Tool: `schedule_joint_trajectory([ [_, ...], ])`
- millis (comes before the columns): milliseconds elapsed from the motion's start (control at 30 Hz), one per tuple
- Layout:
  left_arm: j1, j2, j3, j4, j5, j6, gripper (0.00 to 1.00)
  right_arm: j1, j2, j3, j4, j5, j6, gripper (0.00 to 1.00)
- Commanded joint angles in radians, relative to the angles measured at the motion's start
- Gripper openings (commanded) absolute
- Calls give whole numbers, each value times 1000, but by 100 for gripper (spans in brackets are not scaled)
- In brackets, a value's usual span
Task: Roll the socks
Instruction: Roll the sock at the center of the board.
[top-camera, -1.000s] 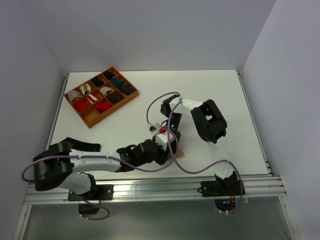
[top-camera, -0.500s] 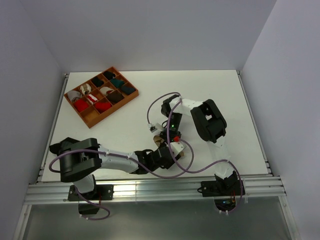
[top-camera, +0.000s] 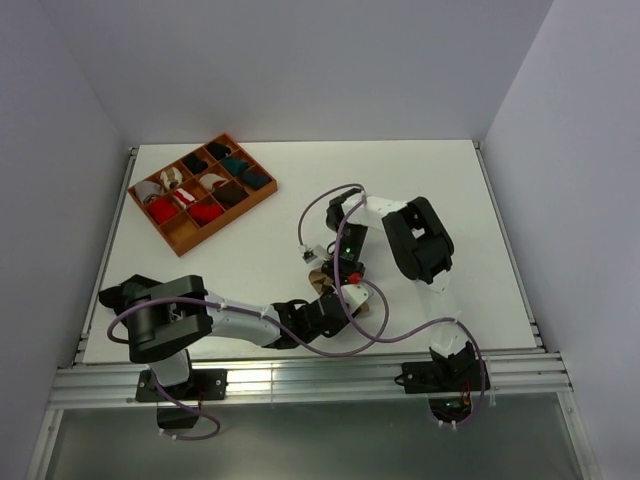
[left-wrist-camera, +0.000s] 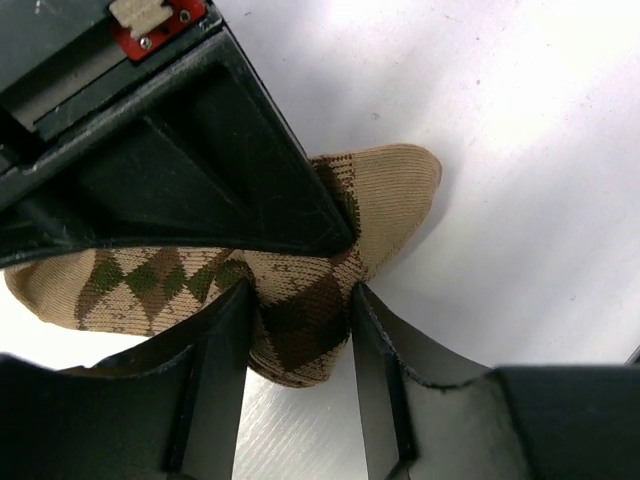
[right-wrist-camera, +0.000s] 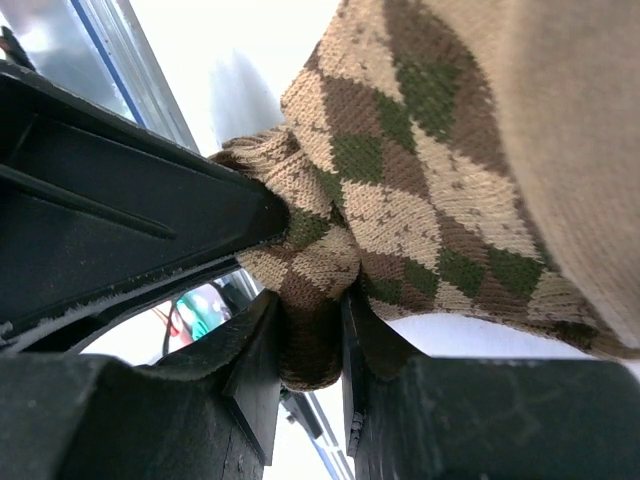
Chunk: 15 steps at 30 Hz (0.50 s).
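A tan-and-brown argyle sock (left-wrist-camera: 385, 195) lies bunched on the white table near its front edge; the top view shows a tan bit of it (top-camera: 320, 273) between the two arms' ends. My left gripper (left-wrist-camera: 300, 300) (top-camera: 335, 298) is closing on a dark-brown fold of it, fabric touching both fingers. In the right wrist view the same sock (right-wrist-camera: 450, 180) hangs from my right gripper (right-wrist-camera: 308, 305) (top-camera: 341, 272), shut on a narrow pinch of it. The two grippers meet almost finger to finger; the right one's black body (left-wrist-camera: 190, 150) covers part of the sock.
An orange compartment tray (top-camera: 178, 243) with several rolled socks stands at the back left. Purple cables (top-camera: 400, 335) loop over the table around both arms. The aluminium rail (top-camera: 300, 375) runs along the table's near edge, just in front of the left gripper.
The left arm has brought its gripper down beside the right gripper. Its jaws widened, then narrowed onto the sock fold. The right gripper kept its hold.
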Motion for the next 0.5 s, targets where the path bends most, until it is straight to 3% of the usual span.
schedule_joint_trajectory([
  [0,-2,58,-41,-10,63,-60,46,-9,35,12,55,26,2,29],
  [100,-2,73,-36,-19,90,-83,38,-12,28,6,63,25,8,33],
  [233,-2,81,-47,-7,126,-130,17,-30,-1,-1,86,-18,22,40],
  [333,5,62,-76,14,159,-187,7,-61,-81,-23,124,-58,34,48],
  [467,19,39,-126,77,211,-263,0,-113,-188,-63,176,-116,62,53],
])
